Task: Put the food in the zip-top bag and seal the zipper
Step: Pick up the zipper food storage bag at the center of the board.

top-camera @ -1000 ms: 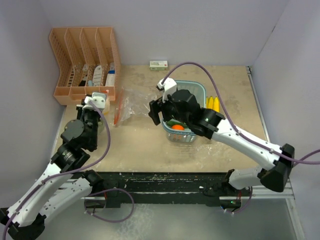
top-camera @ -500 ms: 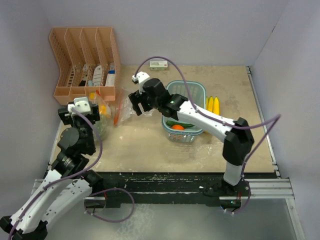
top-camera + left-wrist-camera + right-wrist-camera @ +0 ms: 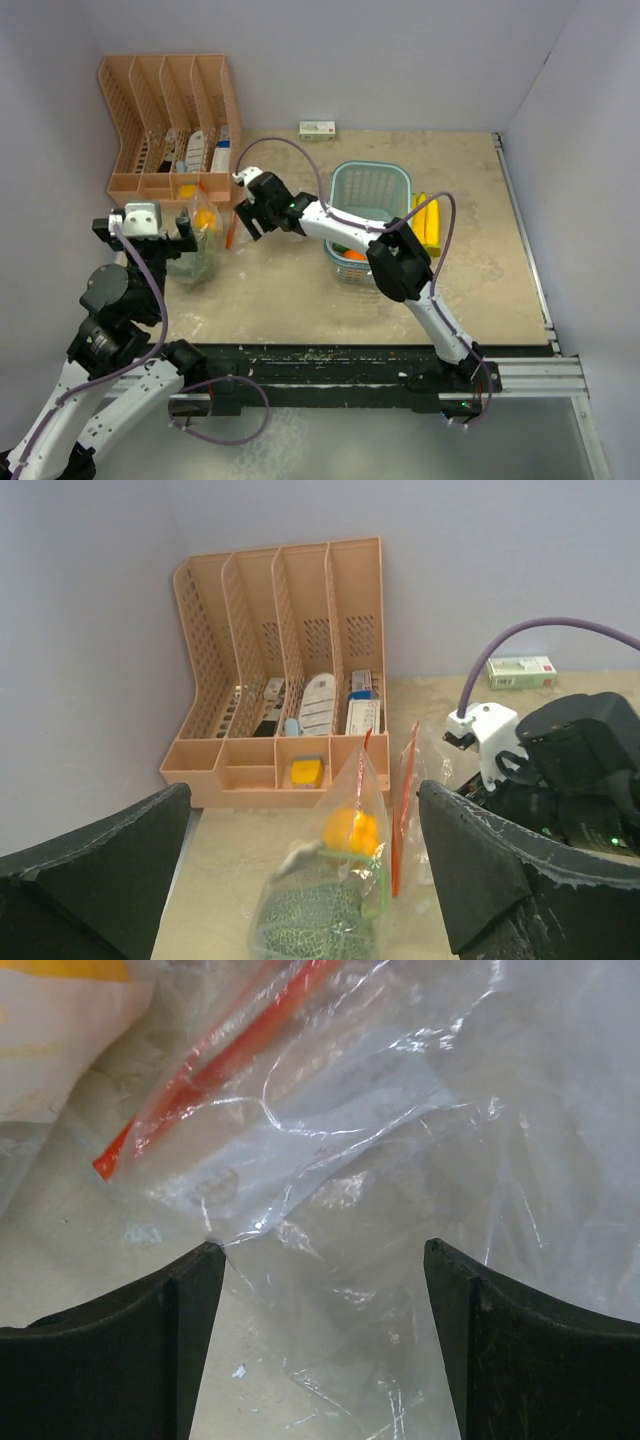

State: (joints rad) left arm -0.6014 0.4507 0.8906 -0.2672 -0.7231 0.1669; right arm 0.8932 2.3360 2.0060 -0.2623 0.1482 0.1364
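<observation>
Clear plastic bag (image 3: 205,240), far left on the table (image 3: 300,290), slumped upright just in front of the organizer (image 3: 170,110).
- Contents: a netted green head (image 3: 315,920) at the bottom, with an orange item (image 3: 350,830) above it. The left wrist view shows both plainly; overhead they blur behind the film.
- Red zipper (image 3: 232,230) on the bag's right side. From the left wrist its two strips stand apart.

Left gripper (image 3: 145,235), to the near left of the bag. Its fingers are spread wide and hold nothing. Its own camera shows the bag between and beyond them, clear of both.

Right gripper (image 3: 250,215), just right of the bag at the zipper, jaws apart. The overhead view hides what lies beneath it. Its wrist view shows crumpled clear film and the zipper's end under the open fingers; whether they touch cannot be told.

Blue basket (image 3: 372,190), centre of the table. An orange fruit (image 3: 356,255) and a green vegetable (image 3: 343,246) lie at its near end, partly under the right arm. They show overhead only.

Bananas (image 3: 428,215), on the table just right of the basket, overhead only.

Box (image 3: 317,128), at the far edge by the wall, seen overhead and from the left wrist.
</observation>
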